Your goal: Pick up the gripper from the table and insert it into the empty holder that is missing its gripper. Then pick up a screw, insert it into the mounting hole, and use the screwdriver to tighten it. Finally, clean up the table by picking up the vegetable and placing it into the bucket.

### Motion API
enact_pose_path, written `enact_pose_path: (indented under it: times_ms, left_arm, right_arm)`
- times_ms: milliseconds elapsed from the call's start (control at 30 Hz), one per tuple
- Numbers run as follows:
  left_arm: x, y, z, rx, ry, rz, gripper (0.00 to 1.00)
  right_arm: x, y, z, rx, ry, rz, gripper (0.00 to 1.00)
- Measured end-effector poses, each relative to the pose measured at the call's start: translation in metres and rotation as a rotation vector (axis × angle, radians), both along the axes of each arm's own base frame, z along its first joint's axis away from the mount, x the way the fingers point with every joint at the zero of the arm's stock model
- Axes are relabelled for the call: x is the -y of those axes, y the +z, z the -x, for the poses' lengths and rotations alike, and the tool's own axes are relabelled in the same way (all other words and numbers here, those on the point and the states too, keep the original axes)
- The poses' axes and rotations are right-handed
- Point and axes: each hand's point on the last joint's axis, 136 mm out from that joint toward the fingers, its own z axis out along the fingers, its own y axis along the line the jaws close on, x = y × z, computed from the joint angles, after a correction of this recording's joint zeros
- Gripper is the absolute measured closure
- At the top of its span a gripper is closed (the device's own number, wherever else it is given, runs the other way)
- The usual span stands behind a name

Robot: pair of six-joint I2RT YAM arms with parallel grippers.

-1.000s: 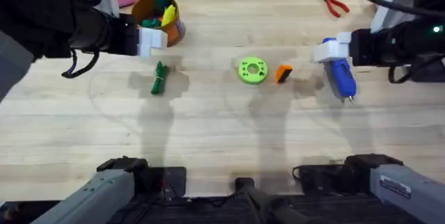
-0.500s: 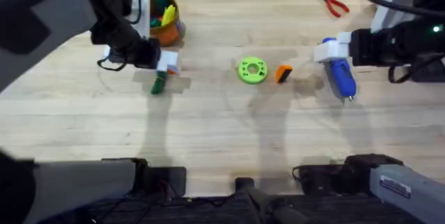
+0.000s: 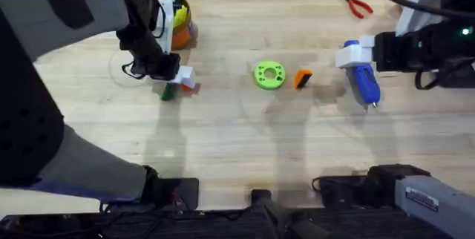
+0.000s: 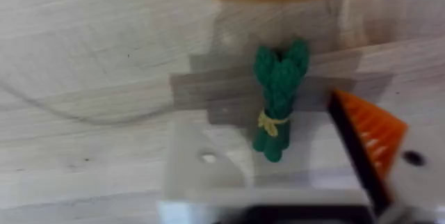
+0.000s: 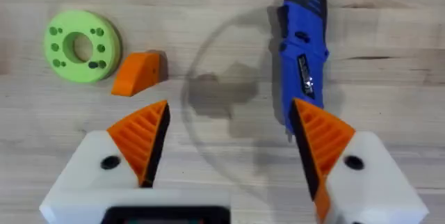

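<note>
The left pincer (image 3: 180,78) hangs low over the vegetable (image 3: 168,89), jaws spread: in the left wrist view the green bundle (image 4: 277,99) lies between a bare white holder (image 4: 201,165) on one side and an orange-tipped finger (image 4: 368,130) on the other, not yet gripped. On the table (image 3: 237,157) the vegetable sits at about 9 o'clock from the green ring (image 3: 269,75), with the bucket (image 3: 178,24) just beyond it toward 12 o'clock, already holding green and yellow pieces. The loose orange gripper (image 3: 302,79) lies just at 3 o'clock of the ring, and the screwdriver (image 3: 363,82) lies farther out at 3 o'clock. The right pincer (image 5: 229,147) hovers open above the screwdriver (image 5: 304,50), both orange pads showing, holding nothing. The step in hand looks like the cleanup pick, though the gripper is still loose on the table, so the mounting steps seem undone. Next, the left pincer likely needs to drop, close across the vegetable's stalk, lift, and carry it toward 12 o'clock over the bucket's rim.
</note>
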Motion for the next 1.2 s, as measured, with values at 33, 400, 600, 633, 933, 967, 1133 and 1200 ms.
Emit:
enact_pose_path:
  times_ms: [33, 400, 600, 633, 933, 967, 1133, 1200]
  left_arm:
    - [0.0, 0.0, 0.0, 0.0, -0.002, 0.001, 0.302]
    - [0.005, 0.001, -0.001, 0.005, -0.017, 0.019, 0.982]
    - [0.007, 0.001, -0.002, 0.005, -0.026, 0.016, 0.983]
    - [0.008, 0.001, -0.002, 0.006, -0.03, 0.015, 0.983]
    - [0.037, 0.073, -0.015, 0.245, -0.106, 0.031, 0.983]
    - [0.037, 0.084, -0.016, 0.282, -0.101, 0.034, 0.983]
    - [0.032, 0.136, -0.005, 0.44, -0.08, 0.027, 0.889]
    - [0.03, 0.152, -0.001, 0.496, -0.071, 0.023, 0.566]
  right_arm:
    - [0.0, 0.0, 0.0, 0.0, 0.0, 0.0, 0.008]
    - [0.0, 0.0, 0.0, 0.0, 0.0, 0.0, 0.008]
    - [0.0, 0.0, 0.0, 0.0, 0.0, 0.0, 0.009]
    - [0.0, 0.0, 0.0, 0.0, 0.0, 0.0, 0.008]
    - [0.0, 0.0, 0.0, 0.001, 0.0, 0.0, 0.008]
    - [0.0, 0.0, 0.0, 0.001, 0.0, 0.0, 0.008]
    - [0.0, -0.001, 0.004, -0.017, 0.0, 0.0, 0.008]
    - [0.0, -0.002, 0.006, -0.024, 0.0, 0.0, 0.008]
